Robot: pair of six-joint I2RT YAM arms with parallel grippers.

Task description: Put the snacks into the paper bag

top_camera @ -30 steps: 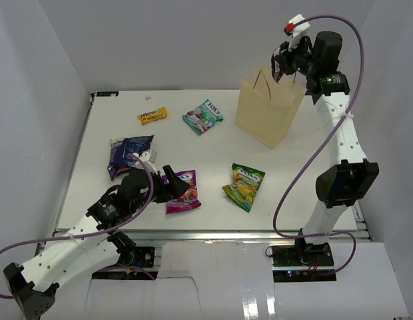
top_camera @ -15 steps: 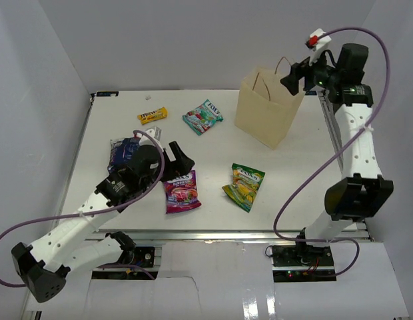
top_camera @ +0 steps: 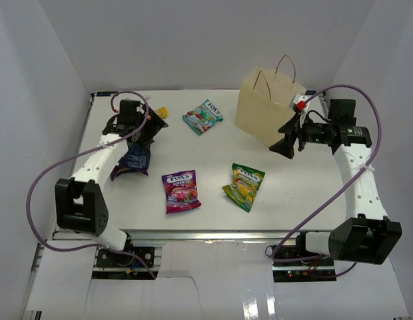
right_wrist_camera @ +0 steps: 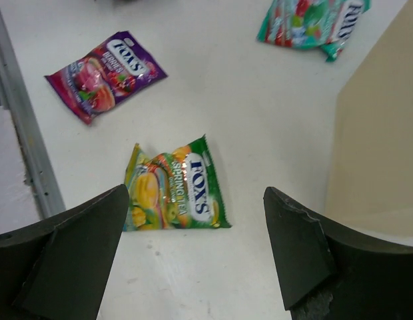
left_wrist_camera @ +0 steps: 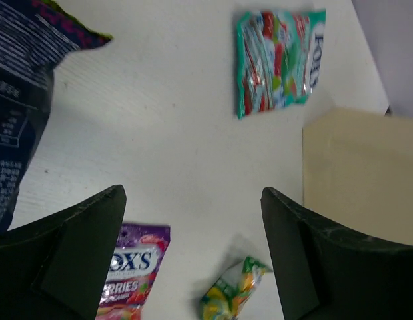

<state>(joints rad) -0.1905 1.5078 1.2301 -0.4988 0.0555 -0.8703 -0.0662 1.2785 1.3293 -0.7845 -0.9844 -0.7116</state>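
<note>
The right arm [top_camera: 356,167] is the nearer one for the green-yellow packet [top_camera: 244,185], which lies flat on the tabletop [top_camera: 213,153] at about seven o'clock from the right jaws. Those jaws are spread wide with nothing between them. In the right wrist view the packet sits in the gap below them. Its long axis runs roughly one to seven o'clock, so I judge a grip across the short width would suit. Bare tabletop surrounds it. The purple packet [top_camera: 180,191] lies well apart at nine o'clock, and the near edge is close at six. The paper bag [top_camera: 270,110] stands upright at one o'clock from the packet, just beside the right jaws. The left jaws are also spread and hold nothing, near the dark blue packet [top_camera: 130,159], with the teal packet [top_camera: 203,117] at their three o'clock
</note>
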